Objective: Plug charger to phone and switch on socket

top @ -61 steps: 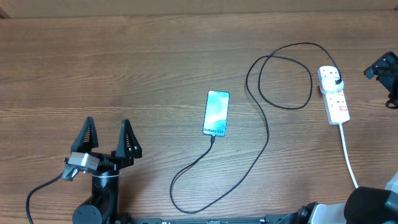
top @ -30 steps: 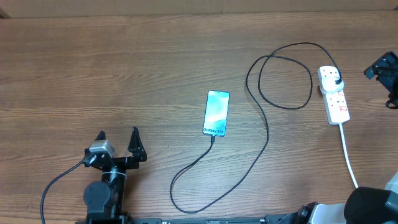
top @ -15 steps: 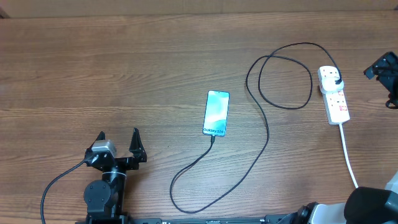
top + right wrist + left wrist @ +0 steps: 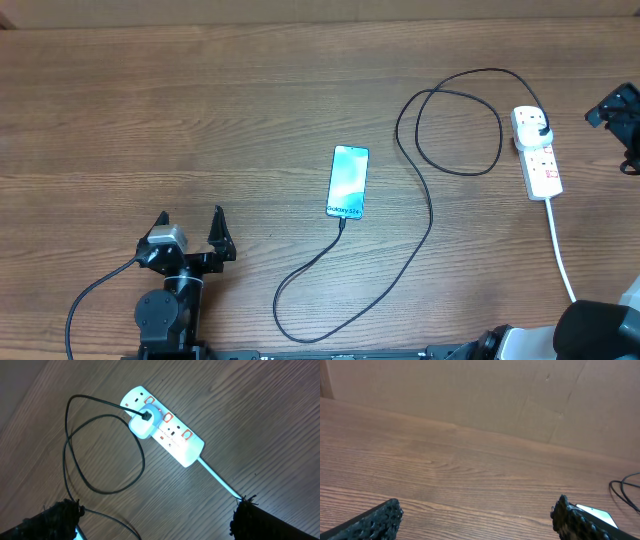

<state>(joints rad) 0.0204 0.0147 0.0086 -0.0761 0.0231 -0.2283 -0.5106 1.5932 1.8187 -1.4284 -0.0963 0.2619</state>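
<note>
**Worktop** (image 4: 200, 110): brown wood grain.

**Phone** (image 4: 348, 181): lies flat near the middle of the worktop, screen up and lit teal, its long sides running from the near edge towards the far edge.

**Charger** (image 4: 431, 215): thin black cable. The tip meets the phone's near short edge; whether it is fully seated cannot be told. The cable curves towards the near edge, swings back, makes a loop right of the phone and ends at a plug (image 4: 145, 415) seated in the socket.

**Socket** (image 4: 540, 155): white strip by the right edge, its white cord (image 4: 560, 250) running to the near edge. The switch positions cannot be read.

**Left hand** (image 4: 190, 214): by the near edge, left part; fingers spread, released, nothing between them.

**Right hand** (image 4: 152, 512): at the right edge, above the socket; fingers wide apart, released.
</note>
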